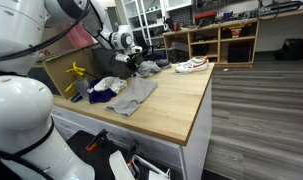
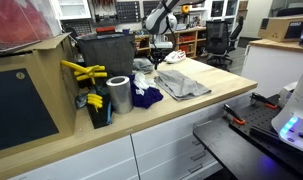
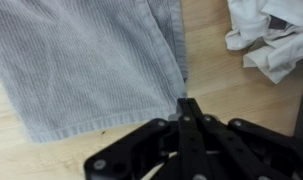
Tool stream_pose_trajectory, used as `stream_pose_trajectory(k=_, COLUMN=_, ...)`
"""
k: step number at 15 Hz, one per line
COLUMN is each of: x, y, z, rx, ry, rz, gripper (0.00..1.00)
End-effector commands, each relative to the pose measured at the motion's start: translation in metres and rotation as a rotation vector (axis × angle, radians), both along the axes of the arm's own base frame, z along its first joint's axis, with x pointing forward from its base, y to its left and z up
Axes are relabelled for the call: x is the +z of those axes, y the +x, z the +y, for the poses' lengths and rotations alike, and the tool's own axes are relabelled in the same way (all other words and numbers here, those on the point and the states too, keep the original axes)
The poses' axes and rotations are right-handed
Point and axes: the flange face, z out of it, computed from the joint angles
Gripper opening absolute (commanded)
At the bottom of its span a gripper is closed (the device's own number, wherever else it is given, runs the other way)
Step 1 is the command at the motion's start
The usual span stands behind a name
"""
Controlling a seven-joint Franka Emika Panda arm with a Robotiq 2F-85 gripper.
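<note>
My gripper [image 3: 186, 103] is shut, its two black fingers pressed together with a corner of cloth between them. In the wrist view its tips sit at the edge of a grey ribbed cloth [image 3: 86, 60] that lies on the wooden table [image 3: 206, 60] with one corner lifted. A crumpled white cloth [image 3: 266, 40] lies beside it. In both exterior views the gripper [image 1: 134, 58] [image 2: 159, 47] hangs over the far part of the table, near the grey cloth [image 1: 136, 95] [image 2: 183, 83].
A white shoe [image 1: 191, 65] [image 2: 174, 57] lies at the far end. A dark blue cloth [image 2: 146, 97], a metal can [image 2: 118, 95], a yellow tool [image 2: 83, 72] and a black bin [image 2: 106, 55] stand along one side. Shelves [image 1: 221, 40] stand beyond.
</note>
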Motion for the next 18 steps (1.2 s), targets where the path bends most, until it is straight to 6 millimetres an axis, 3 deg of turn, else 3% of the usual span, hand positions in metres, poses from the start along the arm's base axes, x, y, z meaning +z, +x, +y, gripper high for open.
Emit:
stream_pose_trajectory(k=1, x=-0.001, y=0.006, z=0.012, rx=-0.002, ry=-0.006, rz=-0.011, gripper=0.00)
stream_pose_trajectory(k=2, x=-0.001, y=0.006, z=0.013, rx=-0.001, ry=-0.007, rz=-0.013, gripper=0.01)
stream_pose_trajectory(k=3, x=-0.001, y=0.007, z=0.013, rx=0.003, ry=-0.010, rz=-0.018, gripper=0.19)
stream_pose_trajectory(k=11, x=0.016, y=0.007, z=-0.009, rx=0.017, ry=-0.056, rz=-0.105, gripper=0.79)
stream_pose_trajectory(k=12, x=0.016, y=0.006, z=-0.013, rx=0.019, ry=-0.068, rz=-0.109, gripper=0.35)
stream_pose_trajectory(k=14, x=0.008, y=0.001, z=-0.021, rx=0.020, ry=-0.090, rz=-0.095, gripper=0.41)
stream_pose_trajectory(k=18, x=-0.023, y=-0.014, z=-0.039, rx=0.024, ry=-0.144, rz=-0.040, gripper=0.10)
